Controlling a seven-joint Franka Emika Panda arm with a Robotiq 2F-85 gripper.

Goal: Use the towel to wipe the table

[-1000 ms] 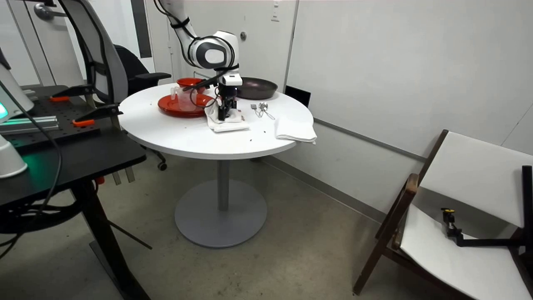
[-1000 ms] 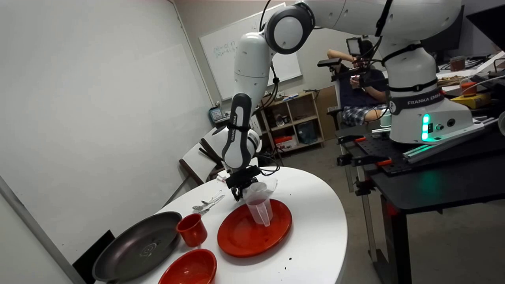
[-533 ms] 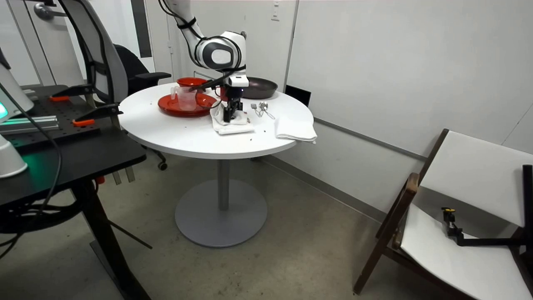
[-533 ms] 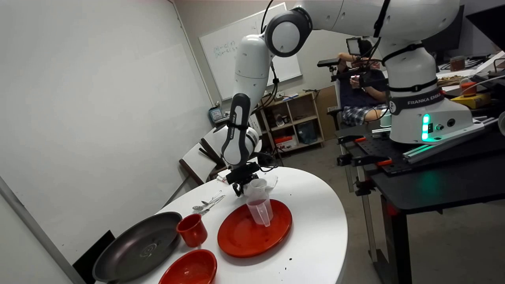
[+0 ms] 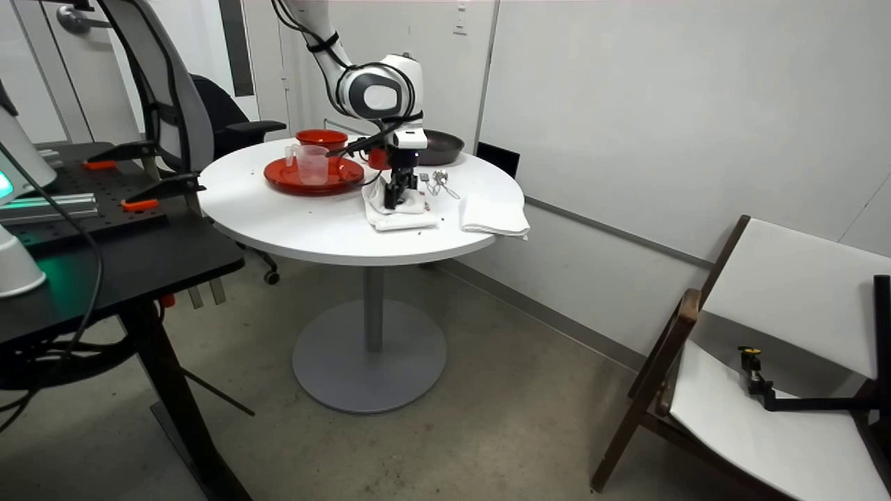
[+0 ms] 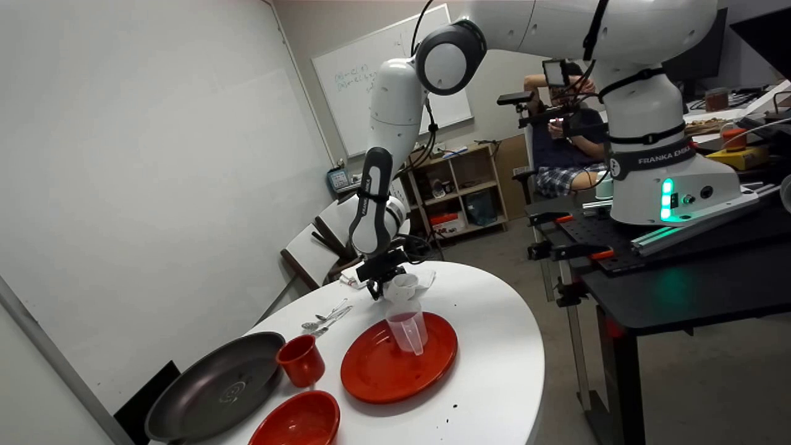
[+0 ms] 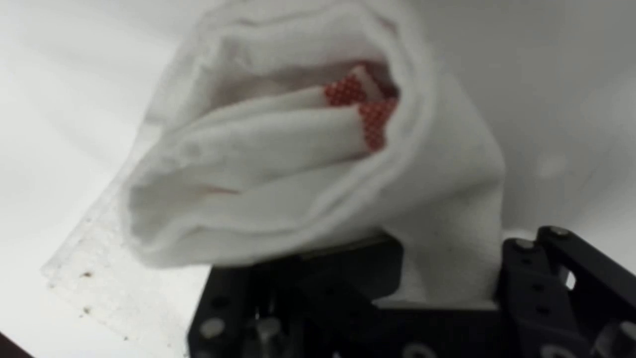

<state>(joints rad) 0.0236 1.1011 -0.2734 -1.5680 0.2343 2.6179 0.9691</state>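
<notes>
The towel [image 5: 400,221], a whitish cloth, lies bunched on the round white table [image 5: 278,223]. My gripper [image 5: 394,203] points down into it, shut on a fold. In the wrist view, the towel [image 7: 278,144] curls into an open roll with red checked trim inside, and black fingers [image 7: 367,271] press into its near side. Its thin flat layer spreads to the lower left, dotted with dark specks [image 7: 86,311]. From the opposite side, the clear jug covers only the towel's lower edge. A dark speck [image 5: 419,233] rests on the table just in front of the cloth.
Left of the towel is a red plate [image 5: 278,179] bearing a clear jug [image 5: 313,165]. Metal utensils [image 5: 440,182] and a folded white cloth [image 5: 494,217] lie to its right. A dark pan [image 6: 216,389], red mug [image 6: 301,360] and red bowl [image 6: 296,420] stand close by.
Gripper and towel have slid together to the right and slightly toward the near table edge, away from the red plate. The plate, pan and folded white cloth stayed put.
</notes>
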